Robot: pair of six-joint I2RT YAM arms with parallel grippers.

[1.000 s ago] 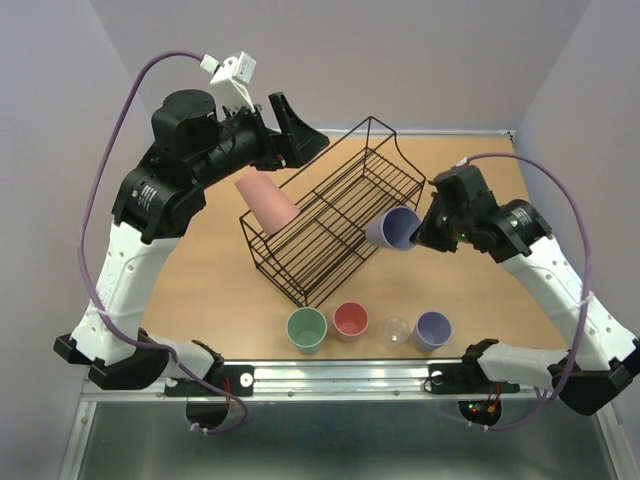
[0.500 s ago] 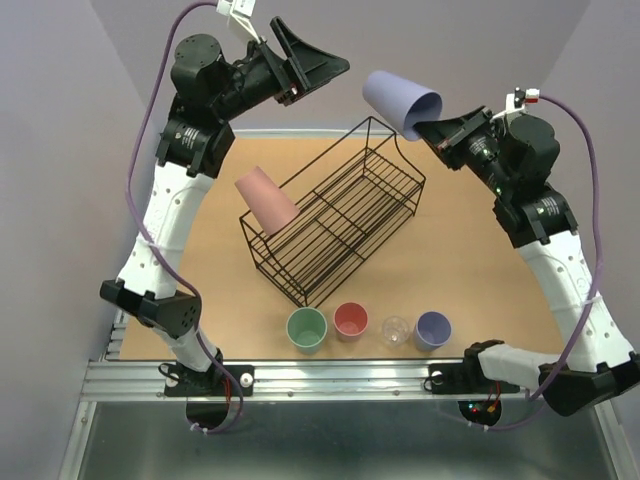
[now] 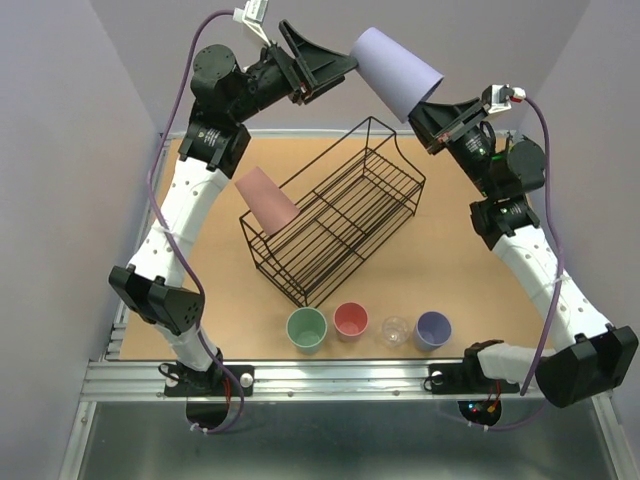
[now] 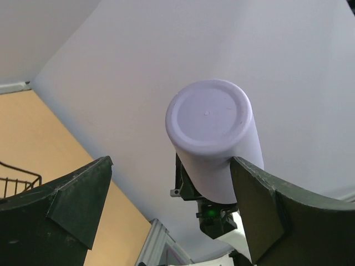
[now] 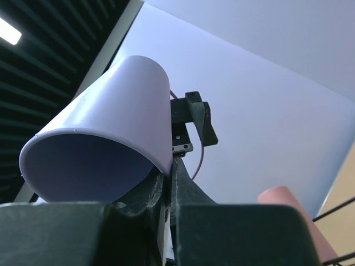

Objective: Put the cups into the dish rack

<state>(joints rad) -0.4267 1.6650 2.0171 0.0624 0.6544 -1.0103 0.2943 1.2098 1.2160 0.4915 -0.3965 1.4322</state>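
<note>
My right gripper [image 3: 428, 113] is shut on the rim of the large lavender cup [image 3: 396, 70] and holds it high above the far end of the dish rack [image 3: 335, 215], base pointing left. In the right wrist view the fingers pinch the cup [image 5: 111, 127] wall at the rim [image 5: 169, 176]. My left gripper [image 3: 335, 75] is open, its jaws either side of the cup's base [image 4: 209, 115]; contact is unclear. The large pink cup [image 3: 265, 200] leans in the rack's left end. Green [image 3: 307, 328], small pink [image 3: 351, 320], clear [image 3: 397, 330] and small lavender [image 3: 433, 328] cups stand in front.
The rack sits diagonally in the middle of the tan table [image 3: 470, 270]. The four loose cups stand in a row near the table's front edge. Grey walls close in the back and both sides. The left gripper [image 5: 191, 119] and pink cup [image 5: 288, 216] show in the right wrist view.
My right gripper has lifted the large lavender cup from the rack's right end to high above it. My left arm has risen, its open gripper now at the cup's base.
</note>
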